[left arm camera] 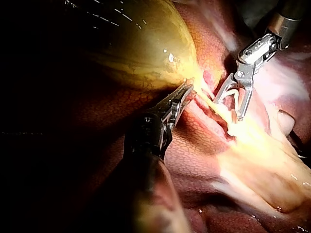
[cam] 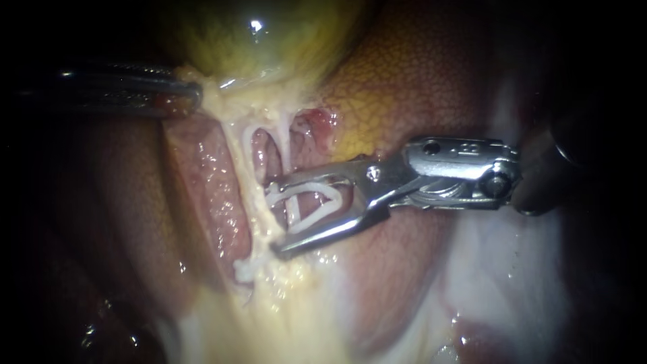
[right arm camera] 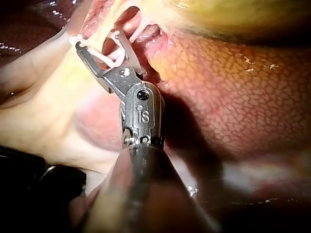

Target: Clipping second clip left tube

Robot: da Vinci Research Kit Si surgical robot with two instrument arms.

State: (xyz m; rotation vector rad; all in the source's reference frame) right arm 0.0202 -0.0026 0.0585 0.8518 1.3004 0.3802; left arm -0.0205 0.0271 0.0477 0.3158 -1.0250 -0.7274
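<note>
Right instrument, jaws spread, holds an open clip with the left tube at its tips; left instrument seemingly pinches gallbladder, stretching it.

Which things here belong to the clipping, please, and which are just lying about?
Job: right instrument, its jaws spread, holding the open clip; left tube; left instrument gripping the gallbladder.
Lying about: liver; right tube.

Right instrument holds white clip astride tube; left instrument grips gallbladder
</note>
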